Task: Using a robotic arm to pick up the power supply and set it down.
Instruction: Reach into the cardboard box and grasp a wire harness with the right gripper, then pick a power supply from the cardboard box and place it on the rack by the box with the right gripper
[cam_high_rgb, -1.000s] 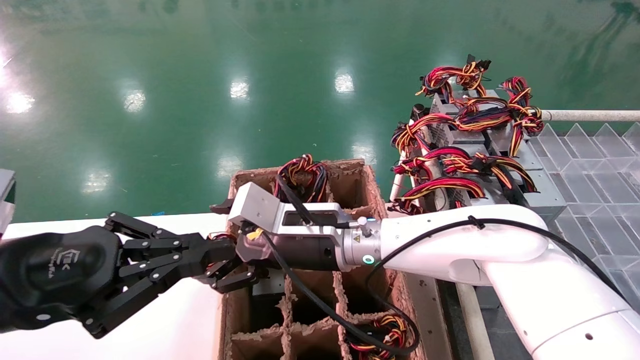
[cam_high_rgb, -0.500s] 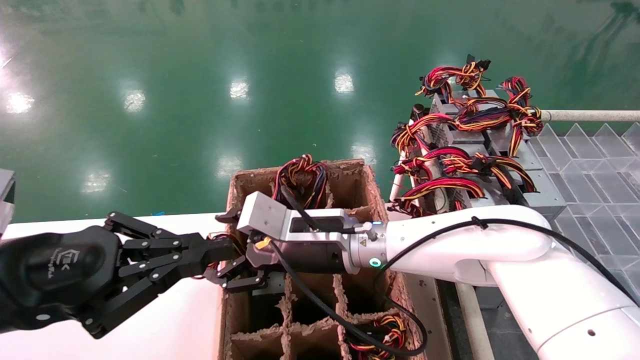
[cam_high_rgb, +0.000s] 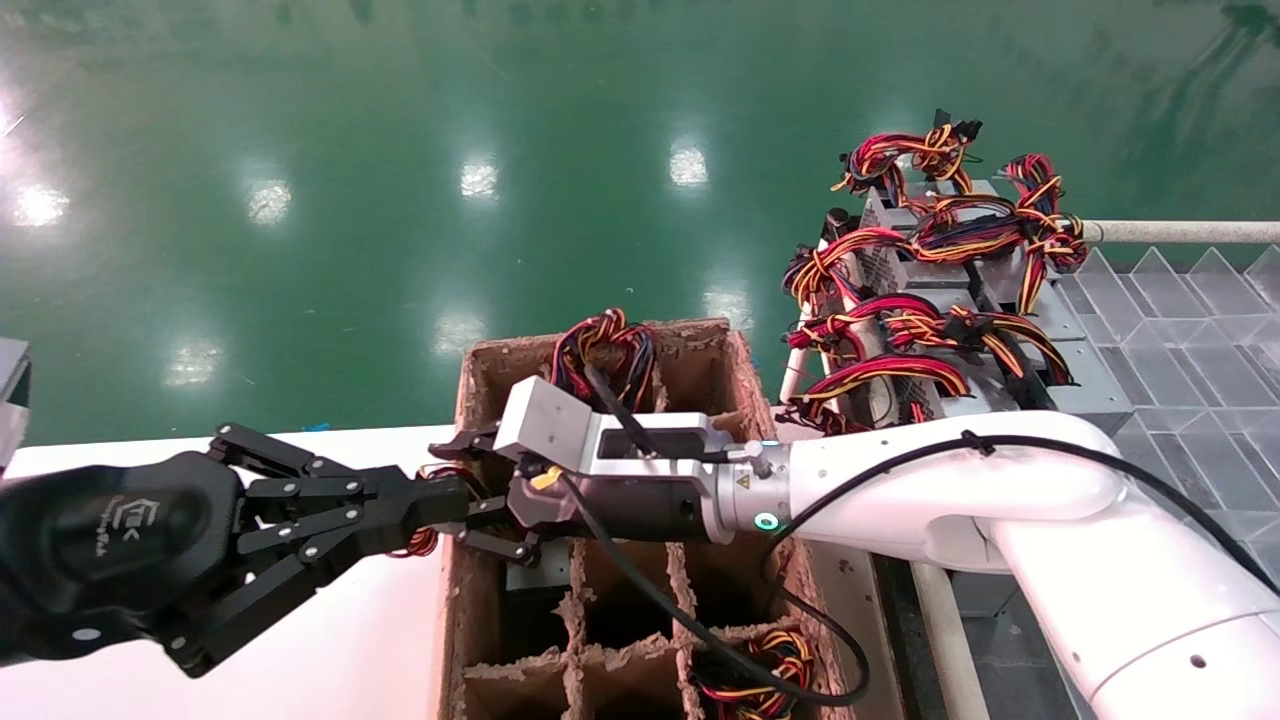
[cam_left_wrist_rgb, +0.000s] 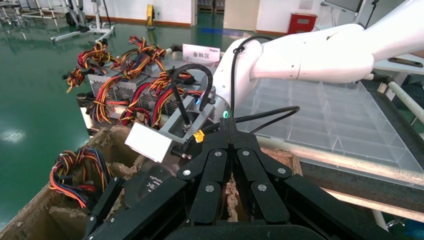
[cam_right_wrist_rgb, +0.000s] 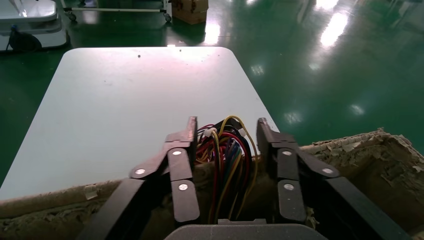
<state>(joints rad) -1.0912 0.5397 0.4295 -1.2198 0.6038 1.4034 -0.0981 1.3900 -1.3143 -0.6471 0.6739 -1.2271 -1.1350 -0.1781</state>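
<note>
Right gripper (cam_right_wrist_rgb: 225, 125), at the end of the white robotic arm (cam_high_rgb: 950, 480), reached across the cardboard box with grid dividers (cam_high_rgb: 480, 362) and lowered over a compartment by the box's table-side wall. Jaws half open, closing on the power supply (cam_high_rgb: 535, 580) by its wire bundle (cam_right_wrist_rgb: 225, 150): red, yellow and black leads between the two black fingers (cam_right_wrist_rgb: 180, 165), not yet pressed against both inner faces. Directly beneath the jaws, down in that compartment, the grey metal body of the unit, only a small patch visible in the head view. Just beyond the fingertips, the torn brown box wall, and past it the white table (cam_right_wrist_rgb: 125, 100).

Left gripper (cam_left_wrist_rgb: 230, 127) higher than the right one and pointed out over it, tips nearly over the right jaws from the table side. Jaws clenched on nothing, the fingertips meeting in a point. A few red leads showing just below those tips at the box wall.

Behind the right jaws, in a rear compartment, another coil of coloured wires (cam_high_rgb: 600, 345). Well away from both jaws, back along the white arm, a stack of further power supplies (cam_high_rgb: 950, 270) with looped harnesses, beside a clear divided tray (cam_high_rgb: 1180, 330).
</note>
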